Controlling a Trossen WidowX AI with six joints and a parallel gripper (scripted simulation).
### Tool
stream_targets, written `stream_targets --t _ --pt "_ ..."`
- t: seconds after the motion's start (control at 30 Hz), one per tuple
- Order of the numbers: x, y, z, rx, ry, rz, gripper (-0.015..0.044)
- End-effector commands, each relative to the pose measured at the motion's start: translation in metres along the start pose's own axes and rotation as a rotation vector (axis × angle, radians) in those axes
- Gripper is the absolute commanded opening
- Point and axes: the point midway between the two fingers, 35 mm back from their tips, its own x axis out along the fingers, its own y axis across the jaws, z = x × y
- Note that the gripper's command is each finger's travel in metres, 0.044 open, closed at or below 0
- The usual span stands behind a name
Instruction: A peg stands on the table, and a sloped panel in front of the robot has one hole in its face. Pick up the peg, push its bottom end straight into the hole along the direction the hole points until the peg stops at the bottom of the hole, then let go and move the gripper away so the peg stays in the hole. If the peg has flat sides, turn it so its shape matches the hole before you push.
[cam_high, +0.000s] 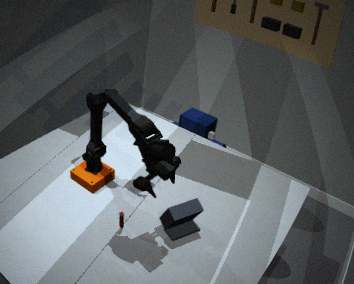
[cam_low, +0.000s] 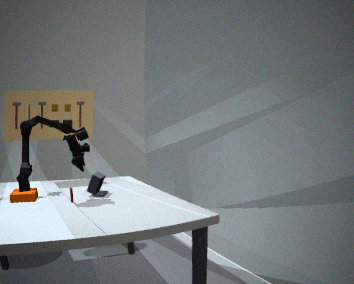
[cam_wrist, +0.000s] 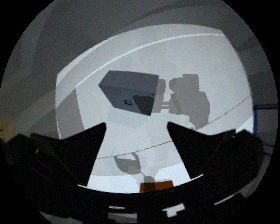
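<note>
The red peg (cam_high: 121, 220) (cam_low: 71, 195) stands upright on the table, between the robot's base and the panel. It does not show in the wrist view. The dark grey sloped panel (cam_high: 183, 212) (cam_low: 96, 183) (cam_wrist: 132, 81) stands on its foot plate. A small dark hole (cam_wrist: 128, 102) shows in its face in the wrist view; its exact shape is too small to tell. My gripper (cam_high: 164, 188) (cam_low: 82, 170) (cam_wrist: 136, 125) is open and empty. It hangs well above the table, pointing down, higher than both the peg and the panel.
The orange base (cam_high: 92, 177) (cam_low: 24, 195) (cam_wrist: 156, 187) carries the arm at one side of the table (cam_high: 30, 245) (cam_low: 165, 212). A blue object (cam_high: 198, 121) is by the table's far edge. A tool board (cam_high: 295, 37) hangs on the wall behind.
</note>
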Motion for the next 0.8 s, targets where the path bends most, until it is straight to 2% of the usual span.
stream_targets --t 0.0,0.77 --pt "0.005 -0.024 -0.007 0.015 0.046 -0.056 0.044" --pt "0.003 -0.147 -0.059 0.105 0.316 -0.282 0.044"
